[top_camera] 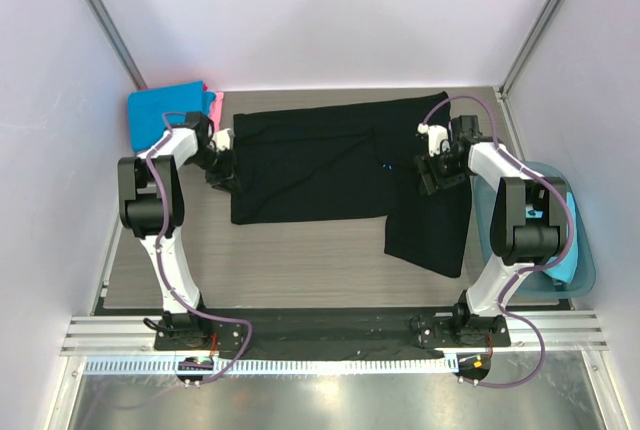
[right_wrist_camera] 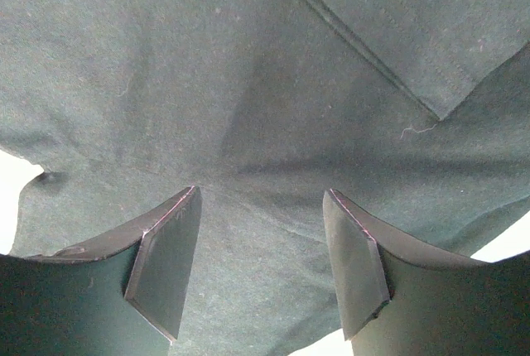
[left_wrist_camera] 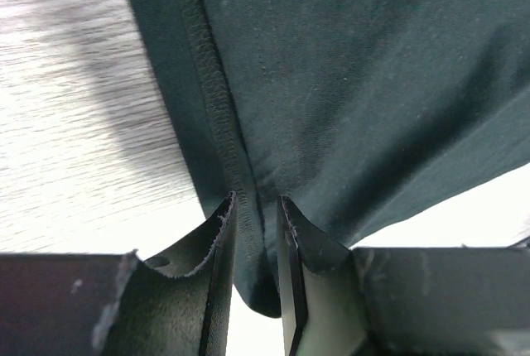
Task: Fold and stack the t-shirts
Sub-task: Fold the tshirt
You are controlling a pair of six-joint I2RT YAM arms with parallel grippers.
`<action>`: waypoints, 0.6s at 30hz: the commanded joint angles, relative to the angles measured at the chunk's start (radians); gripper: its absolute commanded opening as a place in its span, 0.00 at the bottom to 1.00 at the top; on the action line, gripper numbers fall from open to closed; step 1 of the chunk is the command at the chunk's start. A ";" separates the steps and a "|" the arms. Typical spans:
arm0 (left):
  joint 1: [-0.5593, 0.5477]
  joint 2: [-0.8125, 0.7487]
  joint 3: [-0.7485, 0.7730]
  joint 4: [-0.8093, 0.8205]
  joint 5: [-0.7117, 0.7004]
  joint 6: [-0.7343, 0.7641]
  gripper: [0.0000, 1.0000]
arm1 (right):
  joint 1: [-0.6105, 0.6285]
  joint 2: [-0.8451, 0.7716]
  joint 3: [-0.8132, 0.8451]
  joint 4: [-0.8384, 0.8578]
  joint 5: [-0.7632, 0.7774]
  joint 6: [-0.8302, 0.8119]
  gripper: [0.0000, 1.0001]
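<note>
A large black t-shirt (top_camera: 320, 165) lies spread across the table, with a flap hanging toward the front right. A tiny light-blue mark (top_camera: 385, 162) shows near its middle. My left gripper (top_camera: 222, 175) is at the shirt's left edge. In the left wrist view it (left_wrist_camera: 257, 200) is slightly open over the stitched hem of the black cloth (left_wrist_camera: 348, 83). My right gripper (top_camera: 435, 175) is over the shirt's right part. In the right wrist view it (right_wrist_camera: 261, 190) stands open, with the black cloth (right_wrist_camera: 207, 66) lying between and under the fingers.
A folded bright blue t-shirt (top_camera: 162, 113) with a pink one (top_camera: 214, 105) beside it sits at the back left corner. A translucent teal tub (top_camera: 585, 250) stands at the right edge, holding turquoise cloth (top_camera: 566, 262). Bare wooden tabletop (top_camera: 300, 260) shows in front.
</note>
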 commanded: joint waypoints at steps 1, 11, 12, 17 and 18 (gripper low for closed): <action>-0.007 -0.033 -0.001 -0.016 0.045 -0.015 0.26 | 0.002 -0.022 -0.013 0.036 0.023 -0.020 0.66; -0.022 -0.018 -0.008 -0.022 0.061 -0.013 0.24 | -0.001 -0.025 -0.028 0.053 0.043 -0.026 0.67; -0.022 -0.018 -0.008 -0.022 0.059 -0.013 0.23 | -0.003 -0.025 -0.030 0.054 0.045 -0.026 0.67; -0.024 -0.024 -0.011 -0.025 0.049 -0.010 0.14 | -0.006 -0.034 -0.038 0.053 0.052 -0.028 0.67; -0.024 -0.027 -0.017 -0.025 0.048 -0.010 0.13 | -0.007 -0.035 -0.042 0.056 0.051 -0.028 0.67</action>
